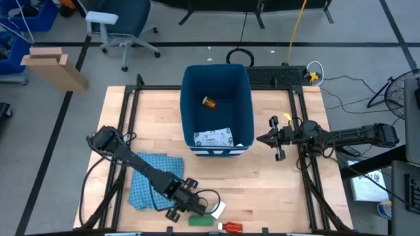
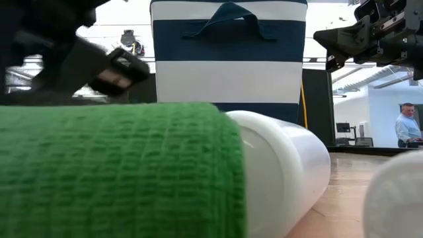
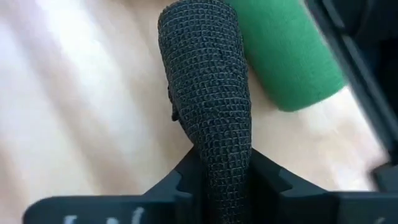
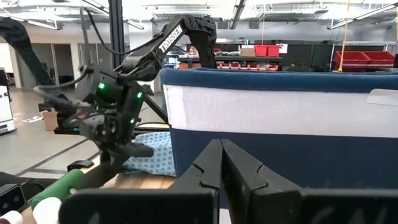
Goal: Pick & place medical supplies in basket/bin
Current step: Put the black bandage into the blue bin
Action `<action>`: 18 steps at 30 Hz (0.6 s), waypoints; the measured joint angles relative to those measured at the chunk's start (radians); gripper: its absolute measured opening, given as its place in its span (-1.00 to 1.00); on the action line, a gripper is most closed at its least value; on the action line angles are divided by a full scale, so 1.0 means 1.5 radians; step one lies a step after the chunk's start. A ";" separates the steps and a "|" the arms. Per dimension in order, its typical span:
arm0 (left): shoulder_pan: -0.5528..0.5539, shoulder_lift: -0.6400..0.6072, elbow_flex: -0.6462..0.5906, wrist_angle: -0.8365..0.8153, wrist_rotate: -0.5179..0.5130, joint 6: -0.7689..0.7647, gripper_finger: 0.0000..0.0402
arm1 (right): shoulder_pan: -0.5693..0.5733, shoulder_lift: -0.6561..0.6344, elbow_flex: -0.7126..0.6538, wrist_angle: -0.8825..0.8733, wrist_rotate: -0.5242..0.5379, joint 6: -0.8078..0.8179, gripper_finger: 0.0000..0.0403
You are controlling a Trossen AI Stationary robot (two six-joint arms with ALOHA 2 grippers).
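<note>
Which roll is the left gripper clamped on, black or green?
The black roll, pinched in the left gripper. The green roll lies loose on the table beside it.

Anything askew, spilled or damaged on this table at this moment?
Nothing looks damaged or spilled. The left gripper grips a black mesh-wrapped roll beside the green roll near the table's front edge. The dark blue bin stands upright, holding a flat white packet and a small orange bottle.

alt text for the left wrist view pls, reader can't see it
The left gripper is shut on a black bandage roll, which stands out between its dark fingers above the wooden table. A green roll lies just beyond it.
</note>
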 joint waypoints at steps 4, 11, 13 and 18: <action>0.012 -0.055 0.000 -0.044 -0.065 0.043 -0.61 | 0.000 0.000 0.000 0.000 -0.001 0.008 -1.00; 0.033 -0.251 -0.066 -0.076 -0.143 0.093 -0.60 | 0.000 0.003 0.000 -0.002 -0.002 0.016 -1.00; 0.039 -0.330 -0.130 -0.032 -0.152 0.095 -0.61 | 0.000 0.006 0.000 -0.005 -0.002 0.020 -1.00; 0.041 -0.552 -0.371 0.189 -0.150 0.061 -0.59 | 0.000 0.017 0.000 -0.008 -0.002 0.021 -1.00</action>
